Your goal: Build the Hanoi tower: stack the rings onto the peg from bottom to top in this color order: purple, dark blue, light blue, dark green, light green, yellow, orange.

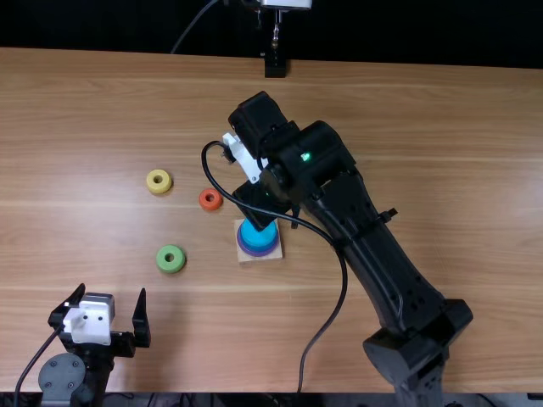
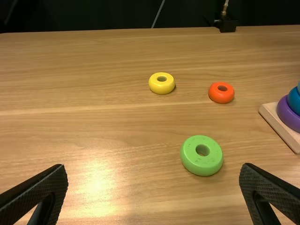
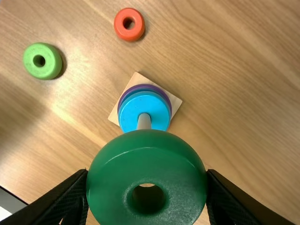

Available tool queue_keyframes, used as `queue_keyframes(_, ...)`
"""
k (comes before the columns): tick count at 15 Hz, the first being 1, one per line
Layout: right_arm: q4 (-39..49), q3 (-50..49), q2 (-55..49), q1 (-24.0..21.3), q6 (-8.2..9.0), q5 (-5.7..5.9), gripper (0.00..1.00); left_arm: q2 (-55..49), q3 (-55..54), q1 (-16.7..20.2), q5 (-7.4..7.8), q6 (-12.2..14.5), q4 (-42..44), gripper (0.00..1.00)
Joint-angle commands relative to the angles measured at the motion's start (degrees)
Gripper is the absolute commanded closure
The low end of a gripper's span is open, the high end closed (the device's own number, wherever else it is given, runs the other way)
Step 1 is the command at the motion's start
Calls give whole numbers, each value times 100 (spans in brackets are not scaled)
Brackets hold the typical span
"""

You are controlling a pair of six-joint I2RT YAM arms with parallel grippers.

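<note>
Right gripper: jaws closed on dark green ring, near peg | peg stack, mid-tabletop: purple, dark blue, light blue | light green, orange, yellow rings: towards left edge | left gripper: jaws wide apart, empty, near-left corner

Texts: none legible | labels: none legible | brands: none legible | numbers, signs: none legible
</note>
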Motion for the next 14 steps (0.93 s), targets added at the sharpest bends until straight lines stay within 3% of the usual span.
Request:
queue_keyframes(1,1,-85,130,11,20,-53,100,-67,-642,-45,36,-32,-440,0)
queue_keyframes(9,22,-155,244,38,31,-64,100,-67,-642,-45,36,-32,-440,0)
queue_keyframes(14,634,-287,244,29,41,-42,100,-67,-642,-45,36,-32,-440,0)
